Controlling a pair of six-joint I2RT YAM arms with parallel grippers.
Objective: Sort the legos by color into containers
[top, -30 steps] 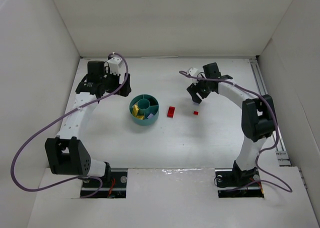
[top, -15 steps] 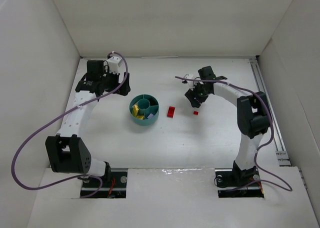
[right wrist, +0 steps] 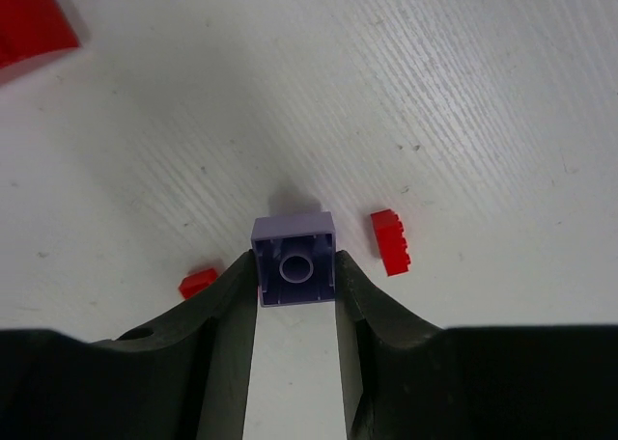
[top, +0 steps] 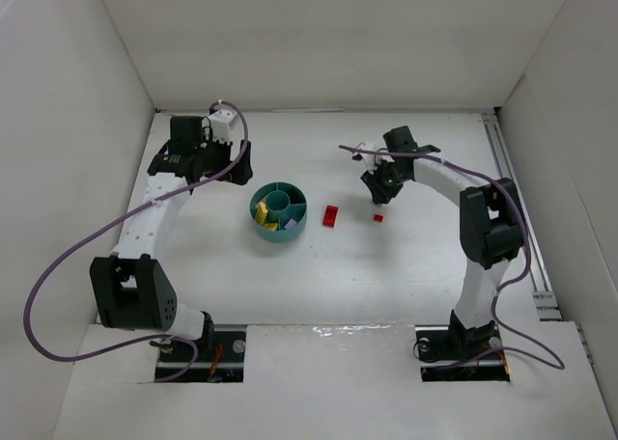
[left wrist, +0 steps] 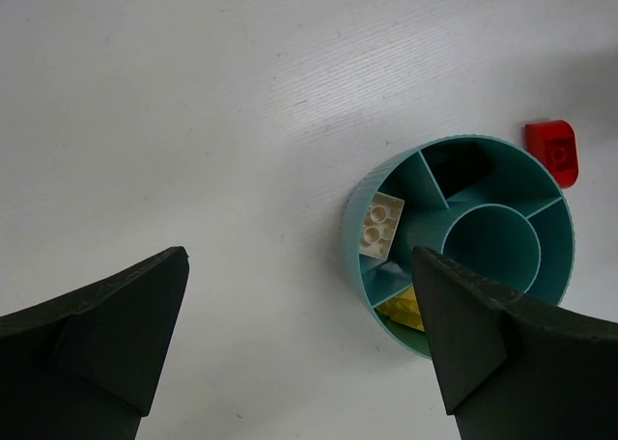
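My right gripper (right wrist: 294, 278) is shut on a lavender lego (right wrist: 294, 260), its hollow underside facing the camera, low over the table. Two small red legos lie beside it, one to the right (right wrist: 390, 241) and one to the left (right wrist: 199, 283). In the top view this gripper (top: 379, 183) sits right of a larger red lego (top: 331, 215). The teal dish (left wrist: 350, 230) holds a white lego (left wrist: 380, 225), yellow ones (left wrist: 404, 308) and a black one (left wrist: 459, 165) in separate wedges. My left gripper (left wrist: 299, 257) hangs open, empty, above the table left of the dish.
White walls enclose the table on three sides. A metal rail (top: 517, 208) runs along the right edge. Purple cables loop from both arms. A red lego (left wrist: 553, 151) lies just beyond the dish rim.
The right gripper's jaws have closed from wide apart onto the lavender lego, and its wrist has shifted slightly. The left arm has stayed still.
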